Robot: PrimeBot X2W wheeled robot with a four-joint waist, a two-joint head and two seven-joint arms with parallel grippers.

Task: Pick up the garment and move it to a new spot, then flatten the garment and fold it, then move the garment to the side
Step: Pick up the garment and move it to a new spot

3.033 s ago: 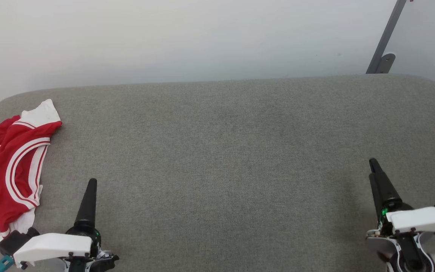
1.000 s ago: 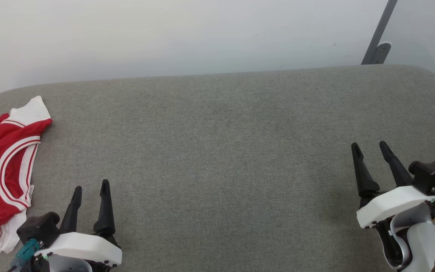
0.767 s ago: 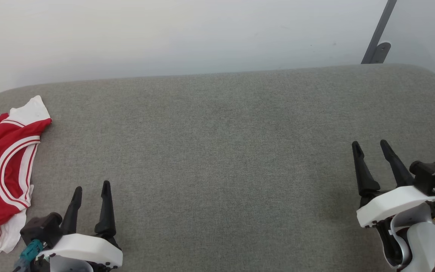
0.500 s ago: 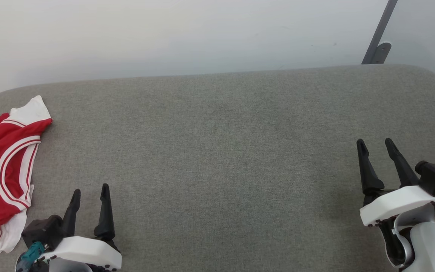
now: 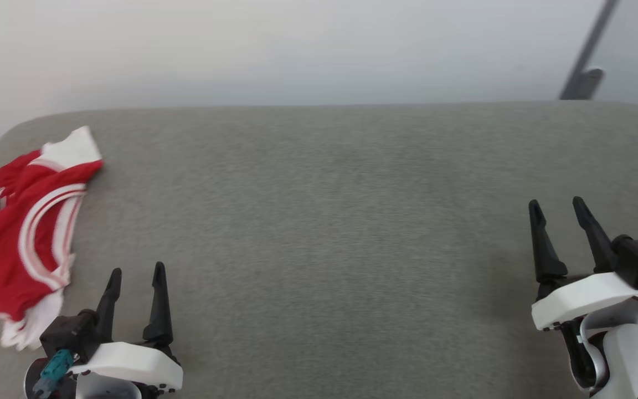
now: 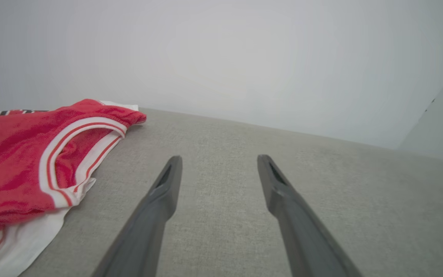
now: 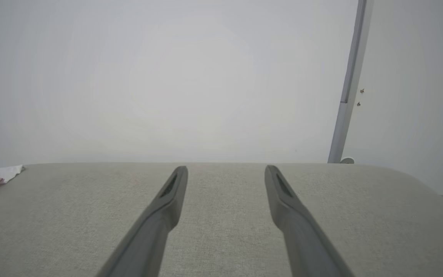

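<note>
Nearest the robot, at the lower left of the head view, the left gripper [image 5: 137,269] was seen released, its two dark fingers spread apart with nothing held between them, above the grey cushioned surface [image 5: 319,233]; the surface was not touched. At the lower right, the right gripper [image 5: 556,201] was likewise found released, its fingers parted and empty and pointed away from the robot. The garment [image 5: 25,233] was laid crumpled near the left end of the surface, just to the left of the left gripper and not touched by it. Red cloth with white-and-red striped trim was shown, with a white edge turned toward the near side and a white sleeve toward the far side. A scrap of dark-and-white lettering was glimpsed at its left, too blurred to be read. From the right wrist view the garment was seen well apart, at the far left. Beyond the rounded far edge of the surface a plain pale wall [image 5: 241,50] was seen, and against it, at the far right, a slanted grey post [image 5: 587,61] with a small bracket at its foot
</note>
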